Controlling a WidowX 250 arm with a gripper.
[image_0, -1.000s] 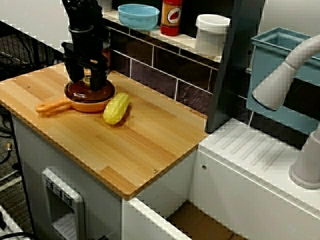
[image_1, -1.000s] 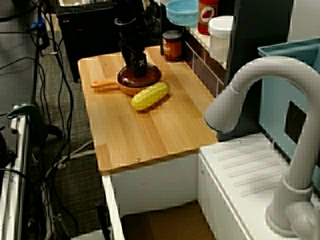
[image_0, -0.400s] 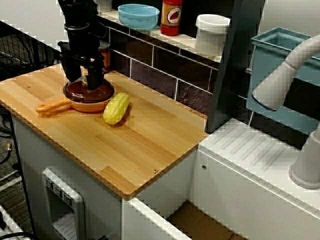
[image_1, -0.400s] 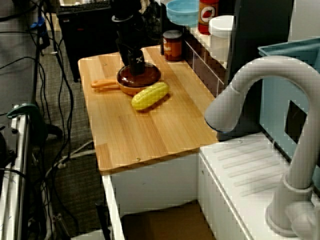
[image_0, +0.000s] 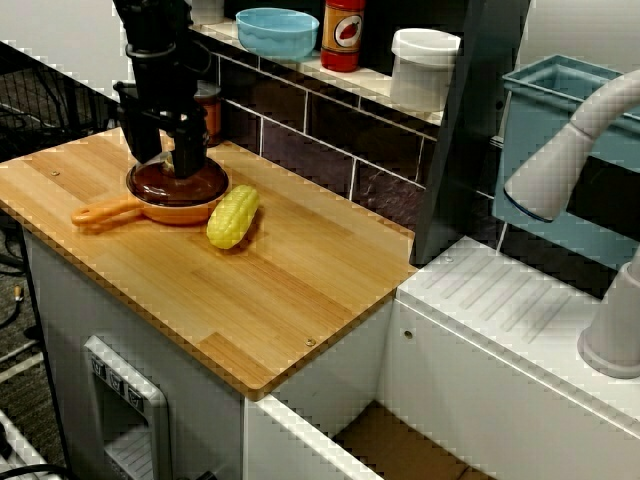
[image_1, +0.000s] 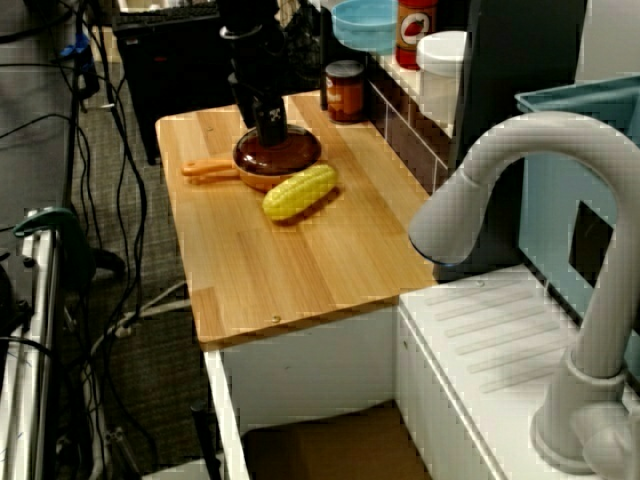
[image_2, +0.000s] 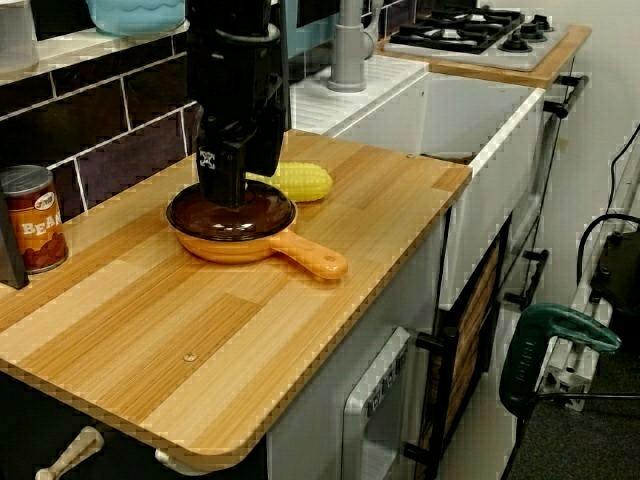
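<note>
In the front view my black gripper (image_0: 165, 158) hangs open just over a dark brown lid (image_0: 180, 185). The lid covers an orange pan (image_0: 100, 212) at the back left of the wooden counter (image_0: 250, 290). Its two fingers stand apart with nothing held between them. The tap-side view shows the gripper (image_1: 270, 128) just above the lid (image_1: 290, 153). In the low side view a fingertip (image_2: 222, 188) sits at the lid (image_2: 255, 215), and I cannot tell whether they touch. A yellow corn cob (image_0: 232, 216) lies against the pan's right side.
A bean can (image_2: 30, 220) stands by the tiled wall behind the pan. On the ledge are a blue bowl (image_0: 277, 30), a red bottle (image_0: 342, 33) and a white container (image_0: 424, 65). A grey tap (image_0: 570, 150) and a white drainboard (image_0: 500, 300) lie to the right.
The gripper has risen a little from the lid and drifted slightly left. The lid, pan and corn have stayed where they were.
</note>
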